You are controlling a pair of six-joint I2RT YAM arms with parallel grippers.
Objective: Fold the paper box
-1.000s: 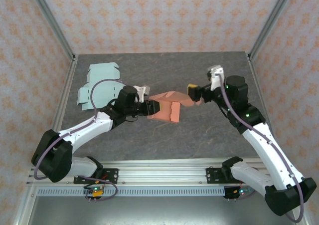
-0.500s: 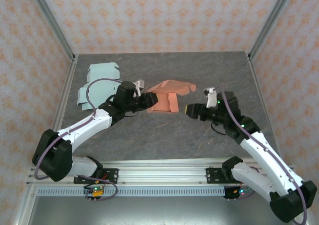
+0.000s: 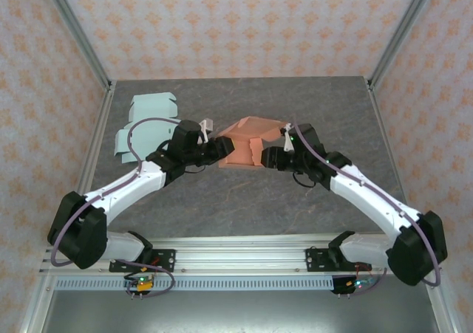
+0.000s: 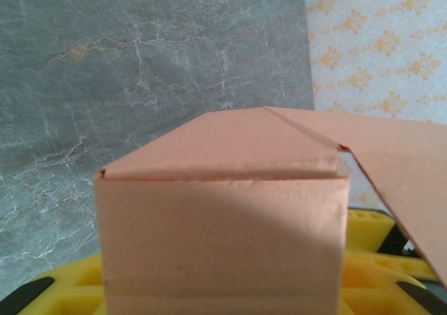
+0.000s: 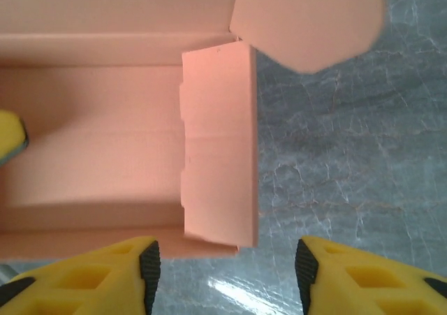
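1. teal sheet (image 3: 144, 126): lies flat at the far left of the tabletop (image 3: 310, 111), well apart from the box. the left arm's cable crosses over it in the top view.

2. left tool (image 3: 224, 151): clenched on the left wall of the box (image 3: 244, 153). in the left wrist view, the box wall (image 4: 223, 238) stands upright right against the camera, with the yellow fingers (image 4: 63, 294) showing at its lower corners. a folded top panel slopes away behind the wall, and a loose flap (image 4: 398, 182) runs off to the right.

3. box: salmon paper, partly folded, at mid-tabletop between the two tools. its open side faces the right tool. whether its base touches the tabletop cannot be told.

4. right tool (image 3: 264, 157): partly open and closing, just beside the right end of the box. in the right wrist view, the two yellow fingertips (image 5: 105, 273) stand apart with bare tabletop between them. a narrow side flap (image 5: 220, 161) hangs just ahead of the gap, touching neither fingertip. a rounded flap (image 5: 307, 22) juts out at the upper right. a yellow pad (image 5: 10, 137) of the left tool shows inside the box at its left edge.
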